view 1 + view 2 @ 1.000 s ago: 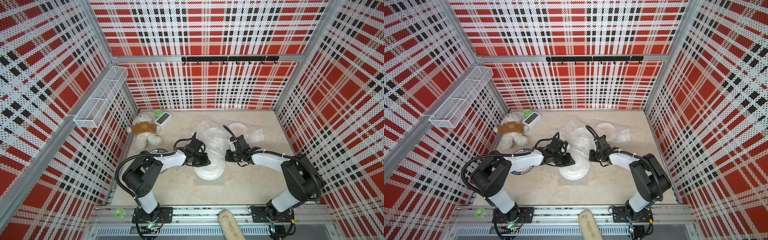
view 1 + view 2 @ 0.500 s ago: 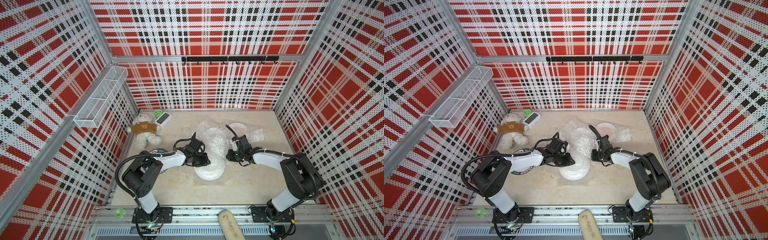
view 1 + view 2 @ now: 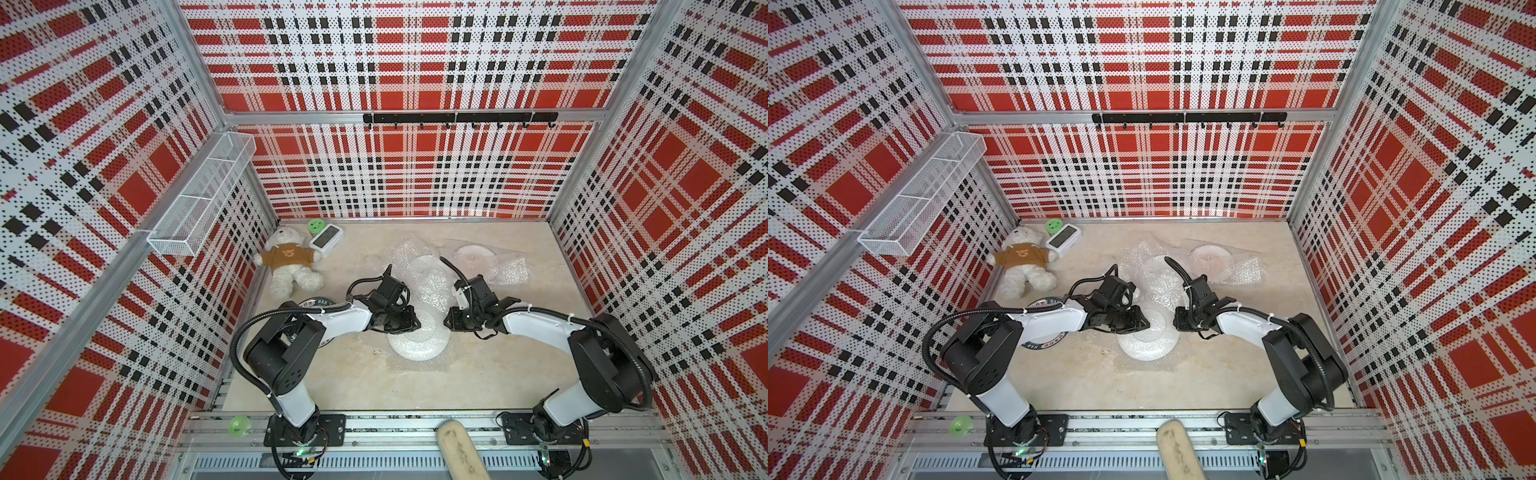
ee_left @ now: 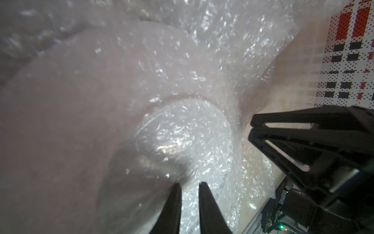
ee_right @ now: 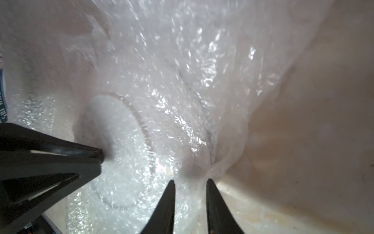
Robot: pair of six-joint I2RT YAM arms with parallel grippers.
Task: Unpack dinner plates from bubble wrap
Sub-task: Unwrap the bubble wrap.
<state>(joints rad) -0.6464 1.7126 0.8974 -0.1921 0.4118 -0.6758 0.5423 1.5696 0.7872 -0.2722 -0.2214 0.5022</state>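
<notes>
Little has changed from a second ago. The right end effector was shut then; now its jaws stand a little apart, with a gathered fold of bubble wrap bunched just ahead of the tips. I cannot tell whether any of it is still caught. The right arm has barely shifted in the middle of both top views. The left end effector has stayed put, its jaws drawn close with only a slit between them, over the raised centre ring of the near plate.

That plate lies on the worktop in the centre of the frame, between the two arms, still covered by a clear sheet.

Much is hard to read. A lettered plate shows only a sliver of dark rim at centre left, the rest hidden under the left arm. The far plate, right of centre and higher up, sits under wrap and its markings are washed out. Both wrist views are soft and glary, so where the wrap ends and the plate begins is unclear.
</notes>
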